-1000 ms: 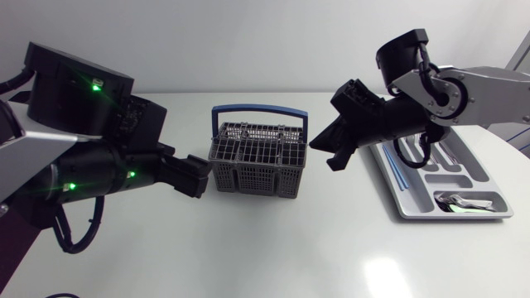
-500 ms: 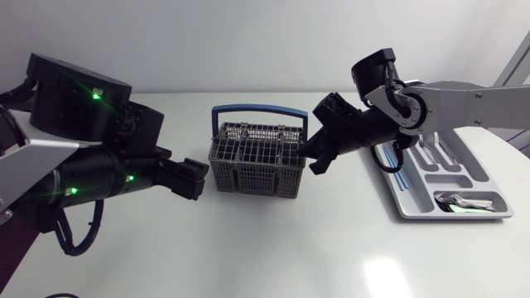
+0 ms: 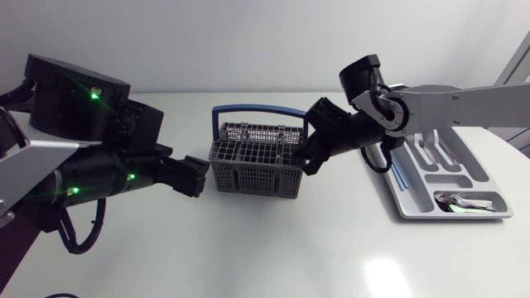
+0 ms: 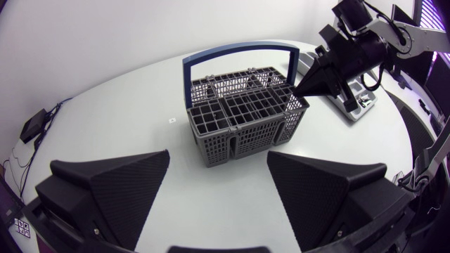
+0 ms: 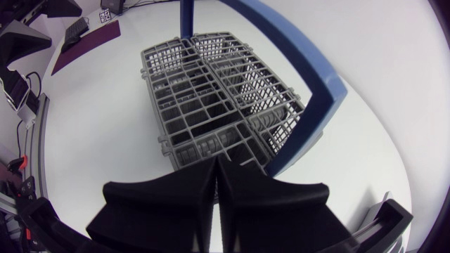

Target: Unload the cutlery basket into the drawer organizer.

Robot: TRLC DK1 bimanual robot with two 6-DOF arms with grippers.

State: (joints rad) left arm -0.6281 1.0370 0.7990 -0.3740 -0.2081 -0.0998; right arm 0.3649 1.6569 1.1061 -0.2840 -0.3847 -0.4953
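Observation:
The grey cutlery basket [image 3: 255,159] with a blue handle [image 3: 261,108] stands at mid-table; I cannot make out any cutlery in its cells. My right gripper [image 3: 309,161] is shut and empty, its tip at the basket's right end beside the handle post. In the right wrist view the closed fingers [image 5: 216,165] hang just over the basket's [image 5: 211,98] near rim. My left gripper [image 3: 195,176] is open and empty, a short way left of the basket. In the left wrist view its fingers [image 4: 218,160] stand wide apart with the basket [image 4: 246,116] ahead of them.
The grey drawer organizer [image 3: 411,209] lies at the right of the table with several pieces of cutlery in its compartments, and shows behind my right arm [image 4: 365,53] in the left wrist view. Bare white table lies in front of the basket.
My right arm has swung left from over the organizer, and its shut gripper has come down to the basket's right end. The left arm has stayed in place.

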